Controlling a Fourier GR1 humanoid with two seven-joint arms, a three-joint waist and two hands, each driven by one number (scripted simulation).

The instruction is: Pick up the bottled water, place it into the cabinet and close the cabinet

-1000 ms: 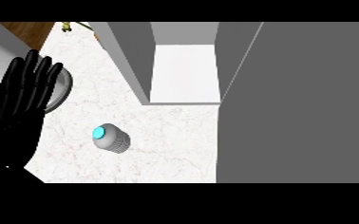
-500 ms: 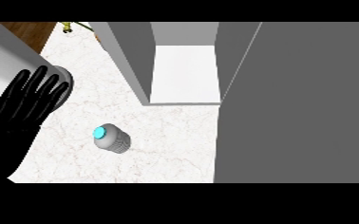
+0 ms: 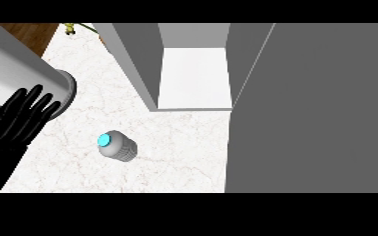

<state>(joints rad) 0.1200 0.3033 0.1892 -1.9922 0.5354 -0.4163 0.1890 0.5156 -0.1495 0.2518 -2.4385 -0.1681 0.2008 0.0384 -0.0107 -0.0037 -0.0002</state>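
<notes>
The bottled water [image 3: 116, 146] stands upright on the white marble counter [image 3: 177, 150], a grey bottle with a cyan cap facing up. My left hand [image 3: 26, 117] shows at the left edge, fingers straight and pointing up, open and holding nothing. It is apart from the bottle, to its left and a little further back. The cabinet [image 3: 193, 77] stands open behind the bottle, with a bare white shelf floor inside. Its grey door [image 3: 303, 110] is swung out and fills the right side of the view. My right hand does not show.
A thick grey cylinder [image 3: 33, 67] slants in from the upper left, ending just above my left hand. The cabinet's grey left wall [image 3: 136, 62] rises behind the bottle. A wooden floor strip and a green stem [image 3: 71, 28] show at the top left.
My left hand has dropped lower and drawn back toward the left edge. The grey cylinder has come further into view. The bottle and cabinet have not moved.
</notes>
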